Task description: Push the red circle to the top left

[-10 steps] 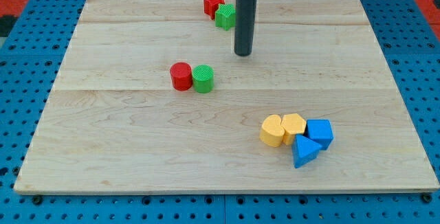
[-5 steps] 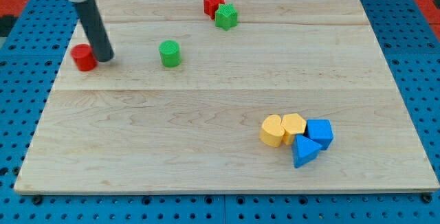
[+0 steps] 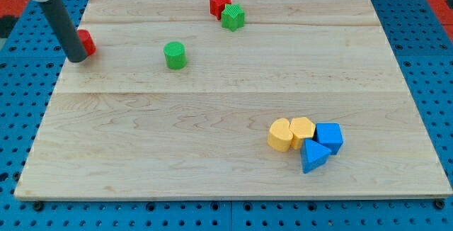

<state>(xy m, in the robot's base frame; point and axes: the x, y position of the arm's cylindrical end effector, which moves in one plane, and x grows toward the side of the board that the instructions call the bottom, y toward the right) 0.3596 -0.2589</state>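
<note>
Red circle: red circle [image 3: 87,42] sits at the left edge of the counter [image 3: 212,146], upper left part, partly hidden behind the rod.
Tip: my tip [image 3: 76,59] is at the counter's left edge, touching or just beside the red circle, on its lower-left side as seen in the view.
Pincer: there is none on this arm, only the straight dark rod; no apart or together state applies.
Green circle: green circle [image 3: 175,54] stands alone to the right of the red circle, well apart from it.
Top pair: red star [image 3: 219,3] and green block [image 3: 232,17] touch each other near the top edge, centre; the green block's shape is angular but cannot be made out exactly.
Lower right cluster: two yellow blocks [image 3: 290,132] side by side, touching; a blue block [image 3: 329,137] to their right; a blue triangle [image 3: 313,156] just below, all packed together.
In the way: the rod itself covers the left part of the red circle; no other block lies between the red circle and the top left corner.
</note>
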